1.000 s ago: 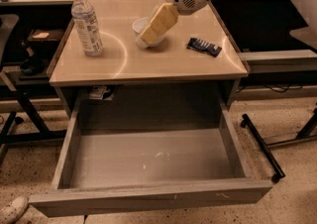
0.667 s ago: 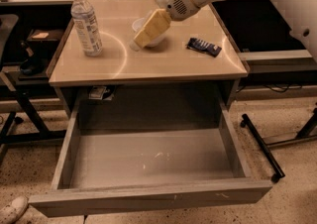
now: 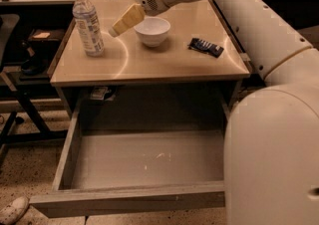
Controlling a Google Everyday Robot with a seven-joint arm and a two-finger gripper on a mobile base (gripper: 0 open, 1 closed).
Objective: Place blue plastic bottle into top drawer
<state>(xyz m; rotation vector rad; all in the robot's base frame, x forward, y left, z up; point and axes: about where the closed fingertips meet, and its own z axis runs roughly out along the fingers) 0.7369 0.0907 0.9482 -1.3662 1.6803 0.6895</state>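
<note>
The blue plastic bottle [image 3: 87, 22], clear with a white cap and a whitish label, stands upright at the back left of the tan table top [image 3: 149, 59]. The gripper [image 3: 115, 31] reaches in from the upper right on a white arm and hangs above the table a little to the right of the bottle, apart from it. Its yellowish fingers [image 3: 127, 18] point down and left toward the bottle. The top drawer [image 3: 144, 162] is pulled open below the table, and its grey scuffed bottom holds nothing.
A white bowl [image 3: 152, 31] stands just right of the gripper. A small dark blue packet [image 3: 206, 47] lies at the table's right side. The robot's white arm and body fill the right of the view. A black stand is at the left, and a shoe [image 3: 12, 210] at the bottom left.
The gripper has moved left across the table, from over the bowl to close beside the bottle. The bowl is now uncovered. The view has not shifted.
</note>
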